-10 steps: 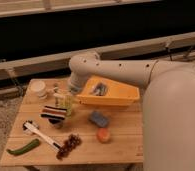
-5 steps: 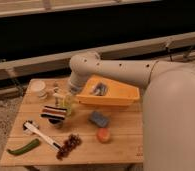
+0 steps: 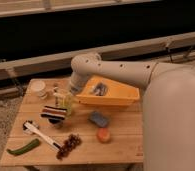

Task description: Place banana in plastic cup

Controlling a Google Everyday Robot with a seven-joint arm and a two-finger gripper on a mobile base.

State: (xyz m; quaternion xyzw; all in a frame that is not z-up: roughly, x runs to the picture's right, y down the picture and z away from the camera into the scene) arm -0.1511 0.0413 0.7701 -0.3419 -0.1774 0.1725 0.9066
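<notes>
Little has moved since the earlier frames: the arm (image 3: pixel 122 73) holds the same reach from 3 o'clock across the worktop (image 3: pixel 127 146), bent down at its wrist, and nothing on the boards has shifted. The gripper (image 3: pixel 66 96) hangs well above the worktop's 10 o'clock area, right at the plastic cup (image 3: pixel 69 104), which stands upright just beside the near-left corner of the yellow bin (image 3: pixel 117 98). From my seat I cannot tell whether the gripper is spread, pressed together or pinching anything; it merges with the cup. The banana (image 3: pixel 55 92) I read as a small pale sliver at 9 o'clock of the gripper, just beside the cup and outside it; I cannot tell whether it is held or resting on the wood. At 10 o'clock of the cup, apart from it, sits the white cup (image 3: pixel 39 88). At 7 o'clock of the plastic cup lies a striped item (image 3: pixel 53 113). The blue sponge (image 3: pixel 98 119) lies at 6 o'clock of the bin, with the orange fruit (image 3: pixel 103 135) just below it. Along the near edge I see a white-handled tool (image 3: pixel 39 133), a cluster of dark grapes (image 3: pixel 68 145) and the green vegetable (image 3: pixel 24 147) at the 7 o'clock corner.
</notes>
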